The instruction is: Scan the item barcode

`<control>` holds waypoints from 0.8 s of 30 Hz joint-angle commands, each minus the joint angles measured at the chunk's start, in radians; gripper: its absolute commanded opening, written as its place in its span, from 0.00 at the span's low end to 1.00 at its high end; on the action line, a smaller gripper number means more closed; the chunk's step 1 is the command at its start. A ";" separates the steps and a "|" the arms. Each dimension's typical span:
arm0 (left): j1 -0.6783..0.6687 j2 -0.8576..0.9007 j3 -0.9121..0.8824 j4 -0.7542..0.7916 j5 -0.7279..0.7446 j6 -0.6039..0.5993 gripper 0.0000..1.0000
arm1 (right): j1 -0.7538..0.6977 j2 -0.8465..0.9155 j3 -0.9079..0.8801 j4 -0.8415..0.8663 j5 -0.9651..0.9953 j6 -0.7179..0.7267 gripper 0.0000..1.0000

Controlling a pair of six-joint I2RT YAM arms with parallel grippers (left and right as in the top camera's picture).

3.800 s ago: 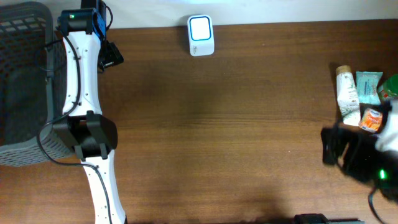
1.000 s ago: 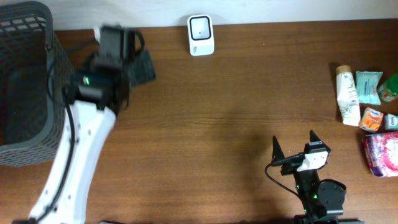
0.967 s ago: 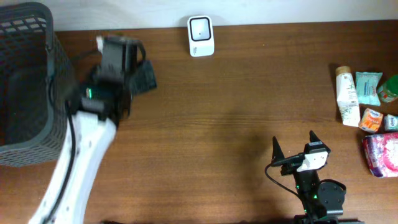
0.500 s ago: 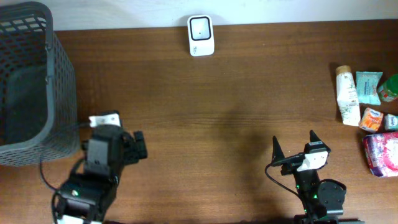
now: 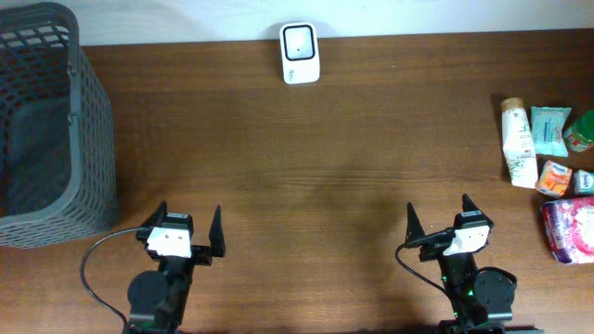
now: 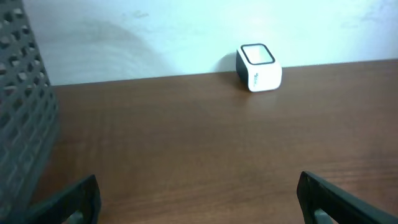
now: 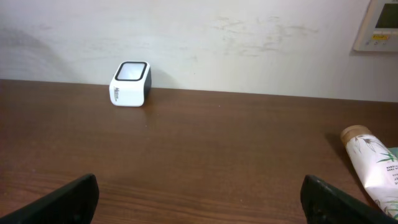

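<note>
The white barcode scanner (image 5: pixel 300 53) stands at the table's far edge, centre; it also shows in the left wrist view as the scanner (image 6: pixel 258 67) and in the right wrist view (image 7: pixel 131 83). Several items lie at the right edge: a cream tube (image 5: pixel 518 142), a teal packet (image 5: pixel 549 130), a small orange pack (image 5: pixel 555 177) and a pink pack (image 5: pixel 570 229). My left gripper (image 5: pixel 188 217) is at the front left, open and empty. At the front right, well short of the items, my right gripper (image 5: pixel 438 211) is open with nothing between its fingers.
A grey mesh basket (image 5: pixel 37 121) fills the far left corner, and its wall (image 6: pixel 18 124) shows in the left wrist view. The tube (image 7: pixel 373 165) lies to the right ahead of the right wrist. A wall panel (image 7: pixel 380 25) hangs behind the table.
The left arm has swung from beside the basket at the back left down to the front edge. The right arm has stayed put over the last second.
</note>
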 commanded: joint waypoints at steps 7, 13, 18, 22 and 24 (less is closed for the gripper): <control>0.090 -0.227 -0.079 -0.074 -0.001 0.019 0.99 | 0.007 -0.007 -0.008 -0.001 -0.002 -0.007 0.99; 0.100 -0.229 -0.079 -0.085 0.000 0.019 0.99 | 0.007 -0.007 -0.008 -0.001 -0.002 -0.006 0.99; 0.100 -0.229 -0.078 -0.085 0.022 0.019 0.99 | 0.007 -0.007 -0.008 -0.001 -0.002 -0.006 0.99; 0.100 -0.229 -0.079 -0.088 0.008 -0.005 0.99 | 0.007 -0.007 -0.008 -0.001 -0.002 -0.006 0.99; 0.100 -0.229 -0.079 -0.086 0.008 -0.005 0.99 | 0.007 -0.006 -0.008 -0.001 -0.002 -0.006 0.99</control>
